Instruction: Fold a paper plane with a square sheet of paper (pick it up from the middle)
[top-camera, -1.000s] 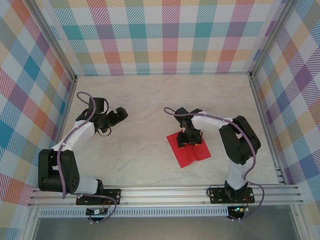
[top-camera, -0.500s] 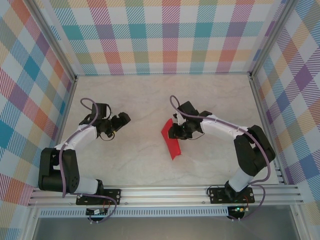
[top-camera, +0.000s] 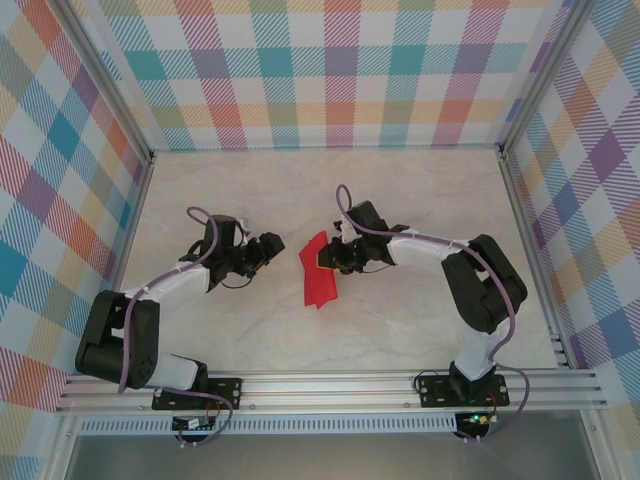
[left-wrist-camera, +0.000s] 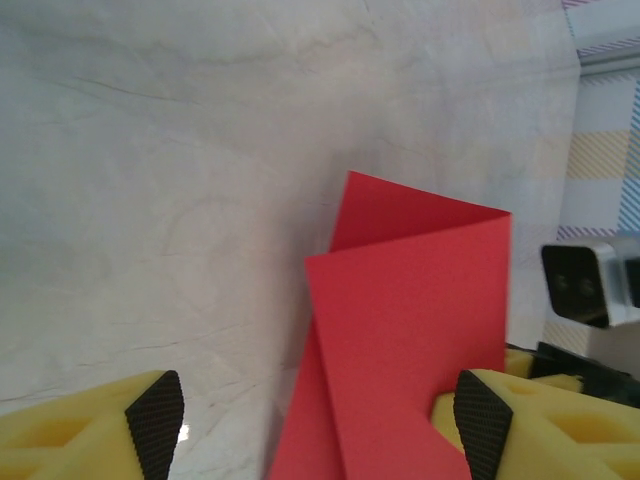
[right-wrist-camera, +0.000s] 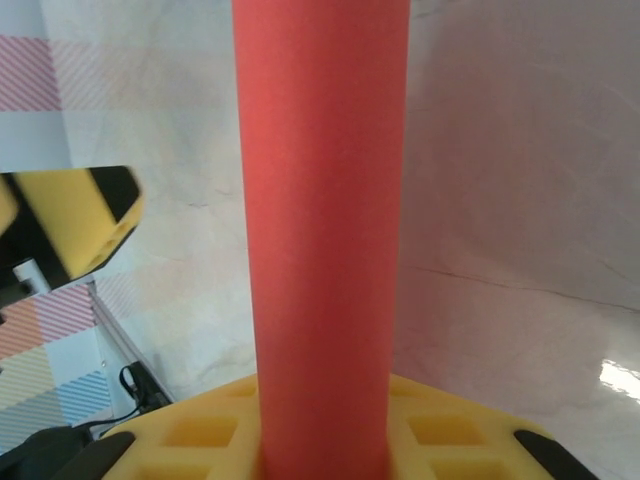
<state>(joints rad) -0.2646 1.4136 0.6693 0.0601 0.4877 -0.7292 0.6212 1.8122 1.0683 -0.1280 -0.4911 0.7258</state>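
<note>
Red square sheet of paper (top-camera: 319, 283), bent double, clamped in the right gripper (top-camera: 337, 262); left gripper (top-camera: 268, 250) just left, jaws apart.

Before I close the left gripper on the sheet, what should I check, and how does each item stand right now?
1. Right gripper gripping the square sheet of paper: ok, the sheet rises from between its pads in the right wrist view.
2. Left gripper open: ok, jaws stand apart.
3. Sheet between the left gripper's fingers: not ok, the top view shows a gap between them.
4. Left gripper aimed at the sheet: ok, the sheet lies straight ahead in the left wrist view.
5. Sheet's two halves lined up: not ok, their edges sit offset.
6. Sheet fully clear of the table: cannot tell.
</note>
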